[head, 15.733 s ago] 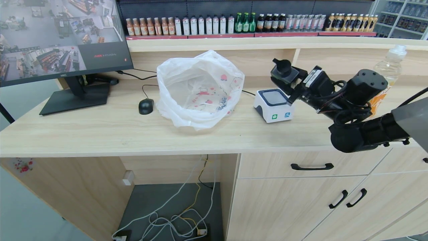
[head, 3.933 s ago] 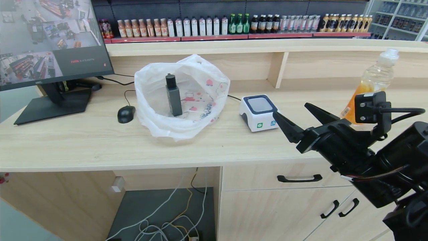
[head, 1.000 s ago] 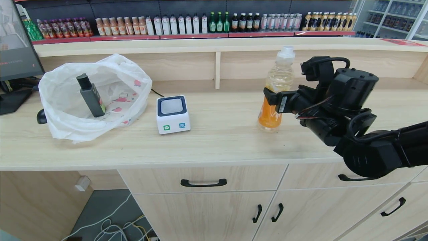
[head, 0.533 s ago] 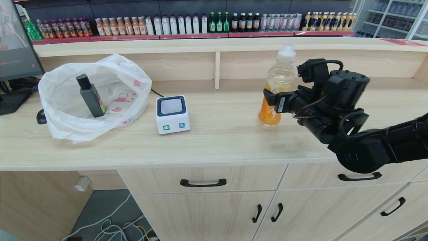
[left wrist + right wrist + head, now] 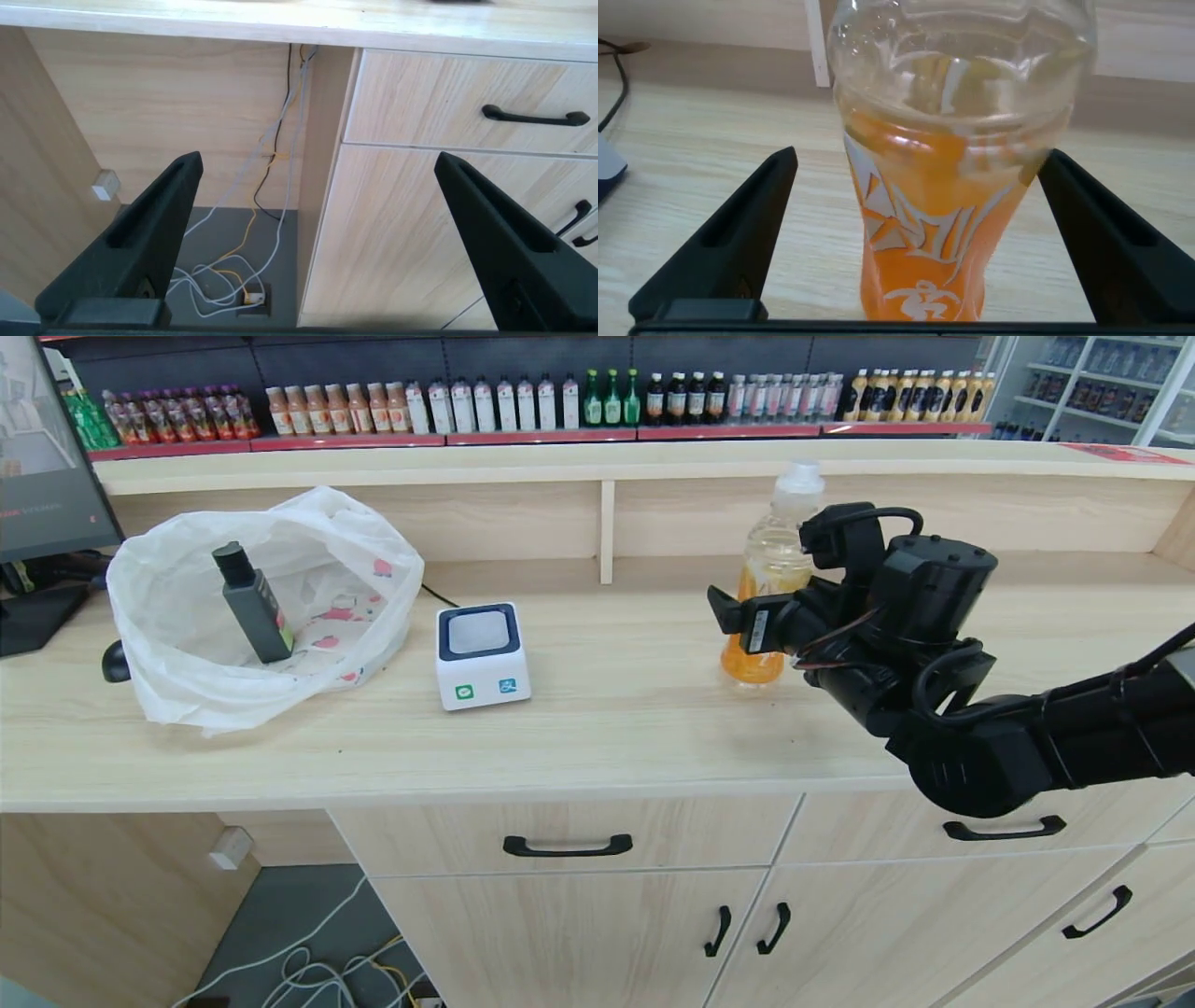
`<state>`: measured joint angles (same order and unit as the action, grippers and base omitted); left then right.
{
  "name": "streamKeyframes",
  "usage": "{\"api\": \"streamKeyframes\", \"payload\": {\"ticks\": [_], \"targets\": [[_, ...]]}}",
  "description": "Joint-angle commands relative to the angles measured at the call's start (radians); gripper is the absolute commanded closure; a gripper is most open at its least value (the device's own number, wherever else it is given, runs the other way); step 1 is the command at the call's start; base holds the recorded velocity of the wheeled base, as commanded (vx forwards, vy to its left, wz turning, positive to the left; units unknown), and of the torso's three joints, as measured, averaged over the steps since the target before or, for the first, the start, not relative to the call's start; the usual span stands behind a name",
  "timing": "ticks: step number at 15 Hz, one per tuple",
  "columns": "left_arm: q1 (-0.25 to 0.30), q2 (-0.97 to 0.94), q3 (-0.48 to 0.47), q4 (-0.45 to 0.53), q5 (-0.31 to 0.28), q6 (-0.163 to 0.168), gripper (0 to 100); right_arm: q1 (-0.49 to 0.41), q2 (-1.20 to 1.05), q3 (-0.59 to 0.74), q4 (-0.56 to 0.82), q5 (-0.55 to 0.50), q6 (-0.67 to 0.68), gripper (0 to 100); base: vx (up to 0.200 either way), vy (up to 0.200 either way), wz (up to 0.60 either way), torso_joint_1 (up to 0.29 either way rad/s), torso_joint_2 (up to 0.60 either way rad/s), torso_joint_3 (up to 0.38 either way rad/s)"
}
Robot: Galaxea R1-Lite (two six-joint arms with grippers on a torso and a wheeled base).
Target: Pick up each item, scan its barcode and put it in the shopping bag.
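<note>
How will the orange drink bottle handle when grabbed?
The orange drink bottle is tall and narrow-based, so it probably tips if pushed high. It looks partly full, so it is likely lightish and the liquid may slosh. Its smooth clear plastic could slip or dent in the right claw.

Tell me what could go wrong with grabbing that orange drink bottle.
The tall bottle stands free on the counter inside the open right gripper; an off-centre close could tip it. Its plastic looks smooth and waisted, so it may slip when lifted. The scanner sits between it and the shopping bag; a low carry could hit it.
</note>
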<state>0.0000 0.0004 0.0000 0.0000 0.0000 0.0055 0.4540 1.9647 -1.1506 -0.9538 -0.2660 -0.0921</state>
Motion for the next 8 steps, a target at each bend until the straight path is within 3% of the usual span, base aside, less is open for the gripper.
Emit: {"api": "streamKeyframes", "payload": {"ticks": [1, 8], "targets": [[0.0, 0.0, 0.0, 0.0, 0.0, 0.001, 0, 0.0, 0.031, -0.04, 0.0, 0.019, -0.003, 0, 0.0, 0.0, 0.0, 0.0, 0.0, 0.0], [0.0, 0.0, 0.0, 0.0, 0.0, -0.001, 0, -0.005, 0.053, -0.073, -0.005, 0.054, -0.009, 0, 0.0, 0.0, 0.0, 0.0, 0.0, 0.0]]}}
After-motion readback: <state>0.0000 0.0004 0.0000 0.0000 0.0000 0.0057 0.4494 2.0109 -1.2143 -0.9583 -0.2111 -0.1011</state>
